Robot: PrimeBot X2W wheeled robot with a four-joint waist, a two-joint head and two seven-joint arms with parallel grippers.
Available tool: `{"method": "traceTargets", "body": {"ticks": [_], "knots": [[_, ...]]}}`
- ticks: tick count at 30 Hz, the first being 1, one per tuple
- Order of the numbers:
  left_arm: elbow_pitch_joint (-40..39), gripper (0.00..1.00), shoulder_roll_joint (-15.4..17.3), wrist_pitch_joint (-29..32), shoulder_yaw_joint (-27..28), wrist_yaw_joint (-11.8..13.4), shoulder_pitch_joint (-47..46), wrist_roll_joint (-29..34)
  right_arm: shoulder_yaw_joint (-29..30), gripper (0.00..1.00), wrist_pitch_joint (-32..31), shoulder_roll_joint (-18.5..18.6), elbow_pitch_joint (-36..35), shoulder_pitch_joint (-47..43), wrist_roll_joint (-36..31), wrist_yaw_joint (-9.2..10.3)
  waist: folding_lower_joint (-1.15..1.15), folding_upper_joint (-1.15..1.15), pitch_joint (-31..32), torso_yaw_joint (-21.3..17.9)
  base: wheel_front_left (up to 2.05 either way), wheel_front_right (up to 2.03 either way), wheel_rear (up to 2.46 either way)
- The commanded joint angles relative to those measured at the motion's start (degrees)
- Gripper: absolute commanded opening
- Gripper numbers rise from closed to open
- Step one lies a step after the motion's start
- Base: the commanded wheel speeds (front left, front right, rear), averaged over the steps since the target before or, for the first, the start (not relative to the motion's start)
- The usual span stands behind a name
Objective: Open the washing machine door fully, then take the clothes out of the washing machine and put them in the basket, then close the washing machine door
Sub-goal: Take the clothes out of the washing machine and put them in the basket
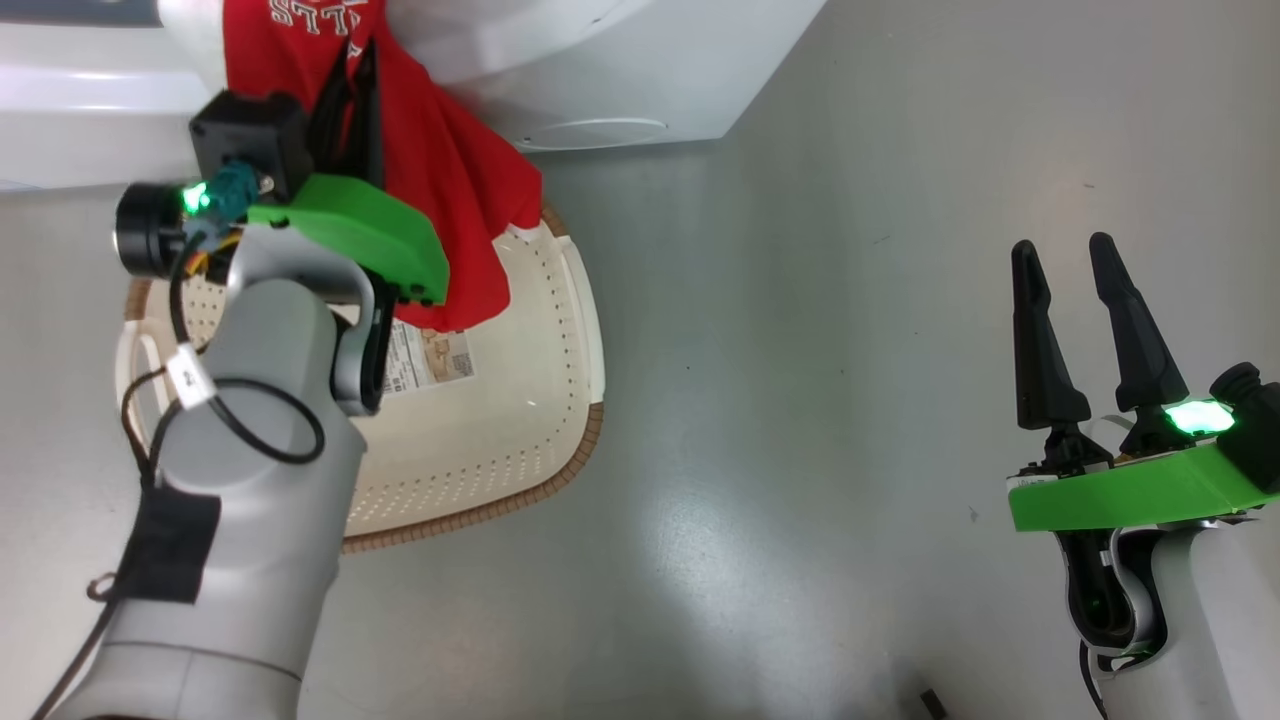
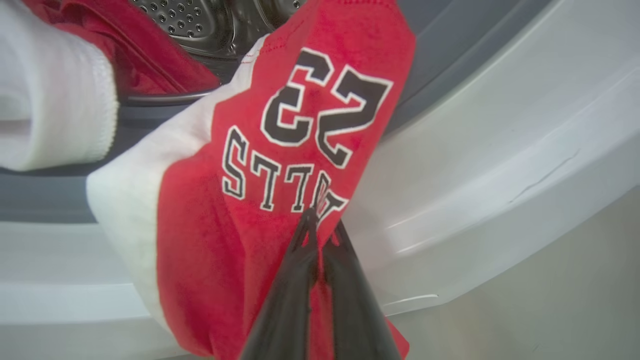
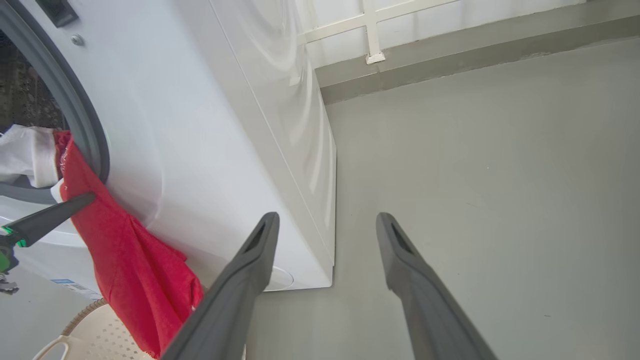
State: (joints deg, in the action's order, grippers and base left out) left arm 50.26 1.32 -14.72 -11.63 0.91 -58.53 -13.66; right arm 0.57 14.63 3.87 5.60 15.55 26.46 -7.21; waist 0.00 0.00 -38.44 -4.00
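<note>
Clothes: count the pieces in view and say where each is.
3: the red jersey hanging from the drum, pinched by the left gripper; a white cloth at the drum's mouth; red fabric behind it, possibly the same jersey. More may be hidden inside.

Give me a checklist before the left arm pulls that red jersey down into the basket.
1. Left gripper jaws shut on the red jersey with white trim: ok.
2. Cream perforated plastic basket lies under the jersey's hanging end: ok.
3. Jersey clear of the white washing machine: not ok, its top drapes over the opening's rim.
4. Right gripper open, apart over the floor: ok.
5. Drum emptied: not ok, a plain white cloth lies at the opening.
</note>
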Motion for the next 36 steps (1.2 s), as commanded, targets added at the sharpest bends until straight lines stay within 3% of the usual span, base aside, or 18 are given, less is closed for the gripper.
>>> {"method": "traceTargets", "body": {"ticks": [1, 16, 28, 31, 33, 36], "knots": [[-1.6, 0.00, 1.6, -0.3, 0.9, -0.3, 1.9, 0.2, -1.1, 1.00, 0.4, 0.0, -1.2, -0.4, -0.5, -0.28, 0.00, 0.00, 0.2, 0.3, 0.00, 0.00, 0.00], [2.8, 0.00, 1.6, -0.3, 1.4, -1.7, 15.9, 0.5, -1.7, 1.00, 0.4, 1.1, -1.1, -1.4, -0.6, -0.28, 0.00, 0.00, 2.0, 1.9, 0.00, 0.00, 0.00], [8.3, 0.00, 1.6, -0.3, 2.1, -2.6, 17.9, -1.9, -1.9, 1.00, 0.4, 2.3, -1.3, -1.9, -0.7, -0.28, 0.00, 0.00, 1.3, 2.2, 0.00, 0.00, 0.00], [8.5, 0.33, 1.6, -0.3, 2.1, -2.4, 17.5, -2.2, -1.9, 1.00, 0.4, 2.4, -1.4, -1.8, -0.8, -0.28, 0.00, 0.00, 1.0, 2.3, 0.00, 0.00, 0.00], [8.3, 0.49, 1.6, -0.3, 2.2, -2.2, 17.2, -2.4, -1.8, 1.00, 0.4, 2.4, -1.4, -1.8, -0.8, -0.28, 0.00, 0.00, 0.9, 2.3, 0.00, 0.00, 0.00], [7.9, 0.85, 1.6, -0.3, 2.4, -2.2, 17.0, -2.4, -1.7, 1.00, 0.4, 2.5, -1.4, -1.7, -0.8, -0.28, 0.00, 0.00, 0.9, 2.4, 0.00, 0.00, 0.00]]}}
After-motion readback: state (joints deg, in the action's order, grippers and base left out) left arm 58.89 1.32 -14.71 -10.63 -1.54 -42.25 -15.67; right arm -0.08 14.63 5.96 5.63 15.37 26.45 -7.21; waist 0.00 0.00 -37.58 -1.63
